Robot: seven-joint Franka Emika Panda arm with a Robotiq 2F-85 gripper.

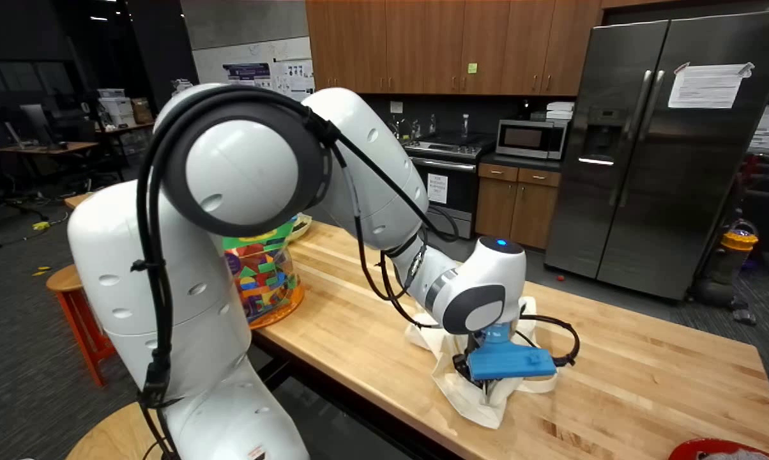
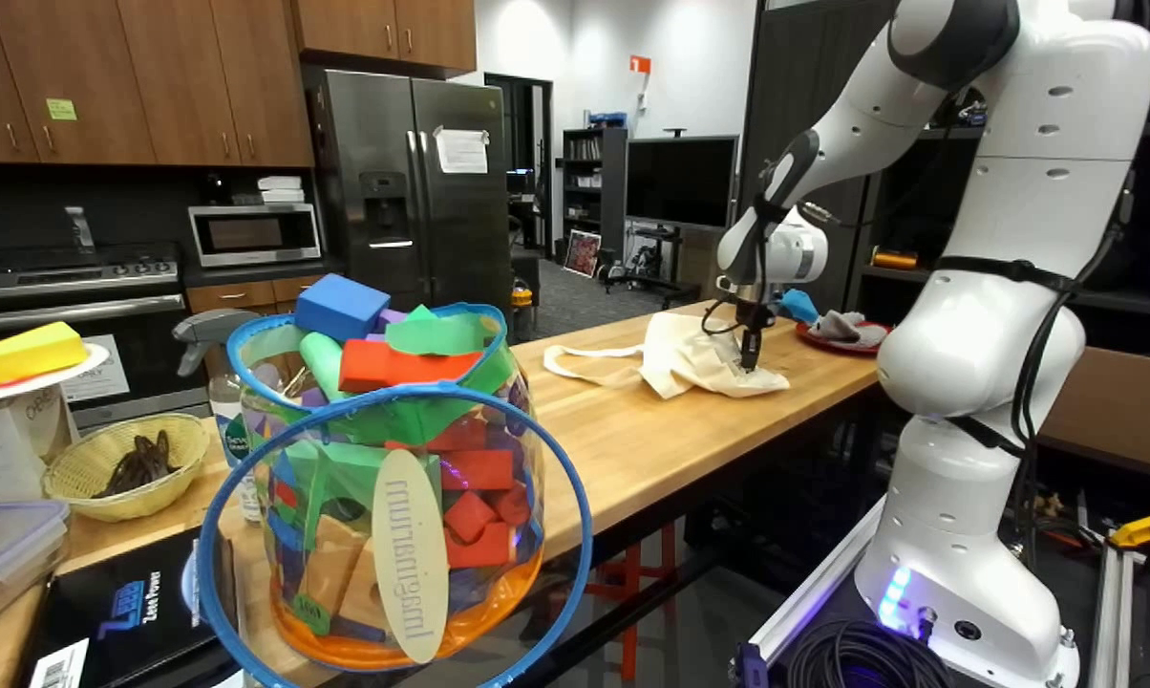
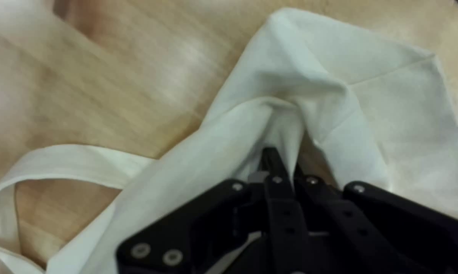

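A crumpled cream cloth bag [image 1: 480, 409] lies on the wooden table, and it also shows in an exterior view [image 2: 675, 346] from another side. In the wrist view the bag [image 3: 217, 140] fills the middle, with a strap [image 3: 77, 160] looped at the left. My gripper [image 3: 284, 163] points down into the bag, its black fingers close together with a fold of the cloth pinched between them. The gripper also shows in both exterior views [image 1: 487, 388] [image 2: 749, 358], low over the bag. The fingertips are partly hidden by the folds. The bag still rests on the table.
The wooden table [image 1: 614, 364] runs along the arm. A clear container of coloured blocks [image 2: 479, 478] stands at one end, near a yellow basket [image 2: 174, 430] and a black box [image 2: 88, 612]. A red dish [image 2: 857, 348] with grey cloth [image 2: 838, 327] sits at the other end.
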